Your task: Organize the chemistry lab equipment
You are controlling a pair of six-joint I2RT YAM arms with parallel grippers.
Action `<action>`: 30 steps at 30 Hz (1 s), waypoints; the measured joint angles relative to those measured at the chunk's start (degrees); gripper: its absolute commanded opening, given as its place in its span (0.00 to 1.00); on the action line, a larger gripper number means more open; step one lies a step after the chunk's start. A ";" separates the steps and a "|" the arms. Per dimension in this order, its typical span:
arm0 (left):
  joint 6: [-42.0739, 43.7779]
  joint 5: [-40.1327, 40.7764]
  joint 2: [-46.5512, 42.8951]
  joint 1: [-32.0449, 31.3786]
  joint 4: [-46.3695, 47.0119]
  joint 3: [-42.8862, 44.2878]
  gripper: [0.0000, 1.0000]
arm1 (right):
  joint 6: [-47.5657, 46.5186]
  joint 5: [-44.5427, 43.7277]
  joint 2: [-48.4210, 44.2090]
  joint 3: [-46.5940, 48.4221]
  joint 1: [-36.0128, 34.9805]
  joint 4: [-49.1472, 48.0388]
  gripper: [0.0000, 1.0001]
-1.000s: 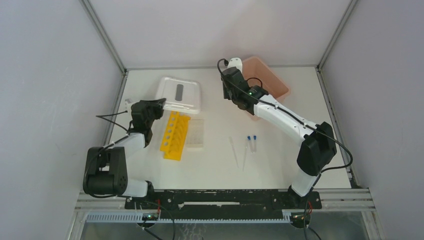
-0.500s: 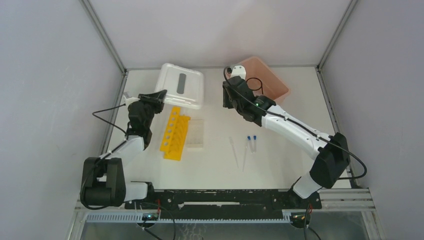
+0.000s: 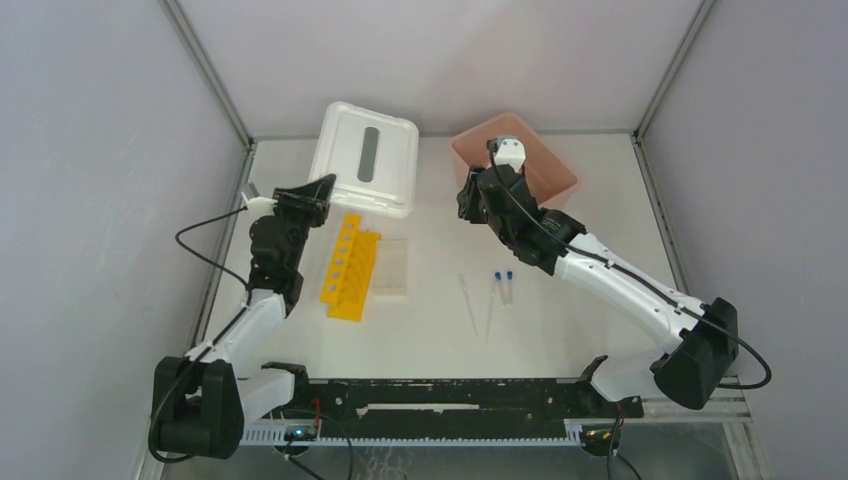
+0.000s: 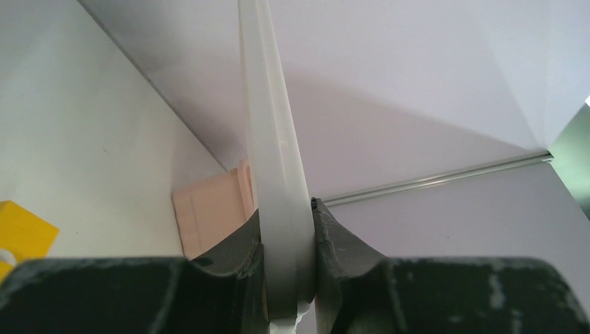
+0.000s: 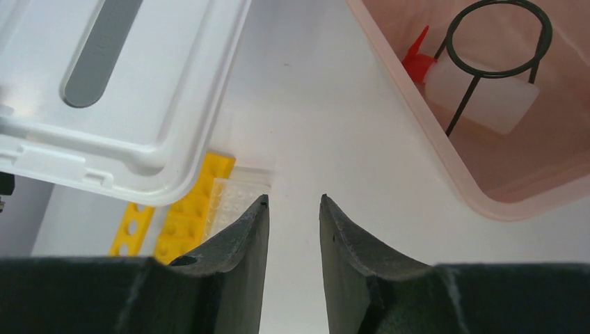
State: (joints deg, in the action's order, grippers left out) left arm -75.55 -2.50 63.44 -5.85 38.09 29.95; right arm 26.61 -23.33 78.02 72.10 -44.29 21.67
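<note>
My left gripper (image 3: pixel 318 192) (image 4: pixel 289 209) is shut on the near edge of the white lid (image 3: pixel 366 168) (image 4: pixel 268 104) and holds it tilted above the table. The yellow tube rack (image 3: pixel 350 266) (image 5: pixel 182 224) lies below it, with the clear grid rack (image 3: pixel 392 266) (image 5: pixel 233 196) beside it. My right gripper (image 3: pixel 465 203) (image 5: pixel 292 202) is open and empty, over the table left of the pink tub (image 3: pixel 560 175) (image 5: pixel 431 149). The red-nozzled squeeze bottle (image 5: pixel 480 97) lies in the tub. Two blue-capped tubes (image 3: pixel 503 285) and two droppers (image 3: pixel 468 302) lie mid-table.
A black wire ring stand (image 5: pixel 497 42) sits in the tub over the bottle. Grey walls and a metal frame close in the back and sides. The tub also shows in the left wrist view (image 4: pixel 209 209).
My left gripper has raised the lid and carried it back. My right arm has moved toward the front, its gripper now slightly higher and still by the tub's left side.
</note>
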 measured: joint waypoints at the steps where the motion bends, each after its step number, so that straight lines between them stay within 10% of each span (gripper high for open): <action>1: -0.04 0.31 -0.76 -0.50 0.00 -0.24 0.00 | 0.55 -0.33 -0.48 -0.13 0.02 -0.07 0.41; 30: -2.32 4.31 -11.17 -9.18 0.59 -3.17 0.00 | 16.72 -12.00 5.53 -1.09 22.77 12.48 0.41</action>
State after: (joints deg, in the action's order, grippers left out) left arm -77.87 1.80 52.27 -15.03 38.68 26.79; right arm 43.33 -35.33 83.55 71.00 -21.52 34.15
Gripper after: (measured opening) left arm 0.268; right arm 0.403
